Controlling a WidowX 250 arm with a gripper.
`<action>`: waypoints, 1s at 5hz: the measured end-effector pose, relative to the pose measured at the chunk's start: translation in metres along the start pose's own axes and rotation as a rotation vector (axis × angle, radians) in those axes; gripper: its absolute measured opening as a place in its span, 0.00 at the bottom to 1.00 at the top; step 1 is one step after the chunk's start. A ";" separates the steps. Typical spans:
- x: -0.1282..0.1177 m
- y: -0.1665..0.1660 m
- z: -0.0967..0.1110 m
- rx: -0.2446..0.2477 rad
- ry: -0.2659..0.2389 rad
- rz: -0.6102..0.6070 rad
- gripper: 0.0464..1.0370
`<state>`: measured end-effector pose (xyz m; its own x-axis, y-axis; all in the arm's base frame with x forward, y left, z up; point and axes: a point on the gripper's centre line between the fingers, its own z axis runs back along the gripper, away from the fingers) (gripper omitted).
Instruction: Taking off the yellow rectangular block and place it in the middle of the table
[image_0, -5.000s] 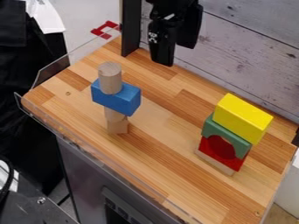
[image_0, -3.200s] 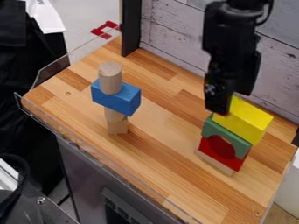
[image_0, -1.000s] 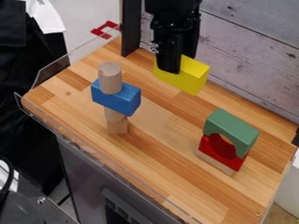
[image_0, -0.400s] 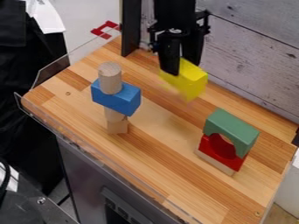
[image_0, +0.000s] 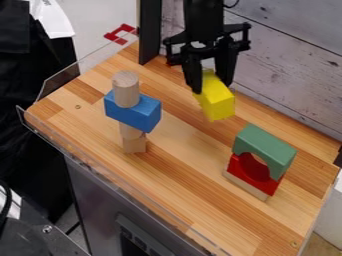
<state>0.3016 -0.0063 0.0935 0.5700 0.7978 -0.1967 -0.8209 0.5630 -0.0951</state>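
At the upper middle of the camera view, my gripper (image_0: 212, 84) is shut on the yellow rectangular block (image_0: 218, 102), one finger on either side of its rear part. The block's near end points toward the camera and down. It is held over the back part of the wooden table (image_0: 184, 182); whether its underside touches the wood I cannot tell.
On the left stands a stack: a blue block (image_0: 139, 115) between wooden pieces, with a wooden cylinder (image_0: 125, 89) on top. At right a green arch (image_0: 264, 149) sits on a red block (image_0: 250, 174). A whitewashed plank wall (image_0: 287, 65) runs behind.
The yellow block was lifted off the green arch and carried up and left to the table's back. Since then it has turned in my gripper's hold, its near end swinging toward the camera.
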 end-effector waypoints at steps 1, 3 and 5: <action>0.007 0.009 -0.002 0.037 -0.030 -0.036 0.49; 0.021 0.009 -0.035 0.112 -0.003 -0.083 0.49; 0.031 0.007 -0.067 0.143 -0.007 -0.034 0.49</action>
<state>0.3112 0.0072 0.0212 0.5977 0.7791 -0.1892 -0.7883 0.6141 0.0385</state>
